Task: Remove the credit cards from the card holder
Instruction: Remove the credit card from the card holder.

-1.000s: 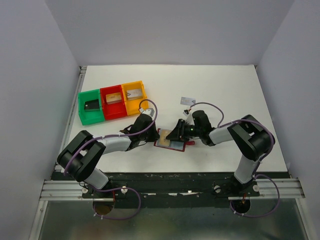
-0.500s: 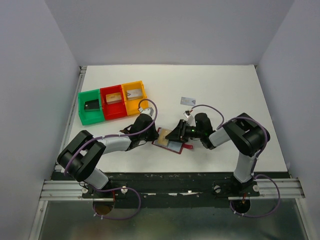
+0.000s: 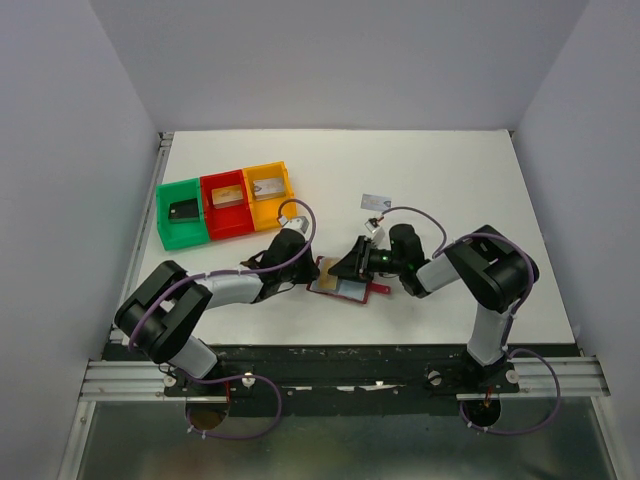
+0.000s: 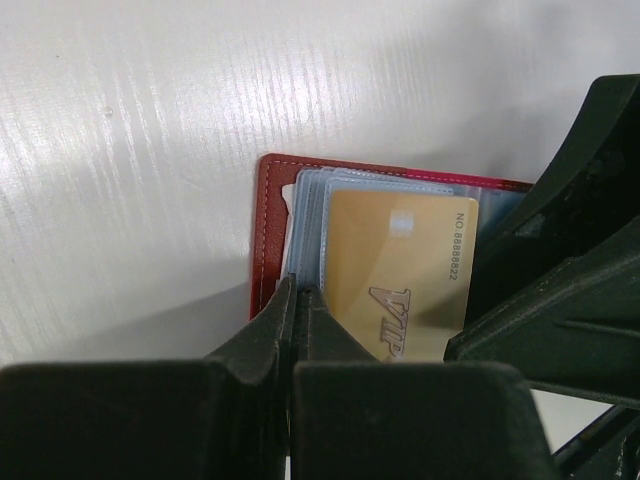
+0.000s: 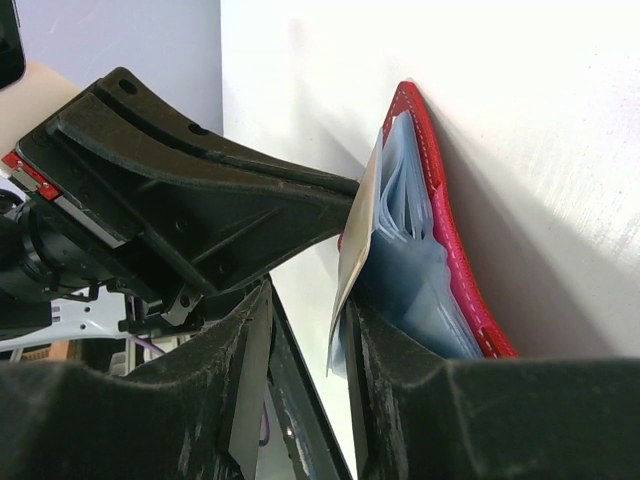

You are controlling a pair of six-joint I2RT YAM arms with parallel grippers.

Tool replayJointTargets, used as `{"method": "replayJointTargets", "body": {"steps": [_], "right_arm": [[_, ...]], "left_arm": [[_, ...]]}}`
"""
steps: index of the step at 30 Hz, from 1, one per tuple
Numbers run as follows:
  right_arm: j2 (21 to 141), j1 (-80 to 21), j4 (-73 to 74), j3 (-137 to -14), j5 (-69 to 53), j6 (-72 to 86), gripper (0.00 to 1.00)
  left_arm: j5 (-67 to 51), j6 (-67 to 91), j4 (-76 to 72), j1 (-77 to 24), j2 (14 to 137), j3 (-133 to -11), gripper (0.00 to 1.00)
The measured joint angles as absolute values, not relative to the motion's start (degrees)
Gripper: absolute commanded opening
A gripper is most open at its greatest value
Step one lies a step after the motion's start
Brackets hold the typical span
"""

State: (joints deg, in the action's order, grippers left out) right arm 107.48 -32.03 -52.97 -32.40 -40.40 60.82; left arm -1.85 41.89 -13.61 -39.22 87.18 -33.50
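Since 1 second ago, the right gripper (image 5: 305, 335) has risen slightly over the card holder (image 4: 265, 230), which lies open near the front edge of the white table (image 3: 450, 170). Its jaws are parted around 1 gold card (image 4: 400, 270), which stands edge-on out of the blue sleeves. The left gripper (image 4: 295, 300) has its jaws pressed almost together at the holder's sleeve edge. Farther back lies 1 silver card (image 3: 374, 201). Farther left sit 3 bins (image 3: 227, 226), green, red and orange, each holding a card.
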Motion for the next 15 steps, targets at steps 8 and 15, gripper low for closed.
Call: {"method": "replayJointTargets", "body": {"steps": [8, 15], "right_arm": [[108.2, -32.03, -48.62, -35.11, -40.38, 58.81, 0.43], [108.36, -32.05, -42.94, -37.8, -40.4, 55.92, 0.43]], "left_arm": [[-2.0, 41.98, -13.8, -39.53, 86.72, -32.93, 0.0], [-2.61, 42.11, -13.78, -39.97, 86.67, -32.75, 0.0]]}}
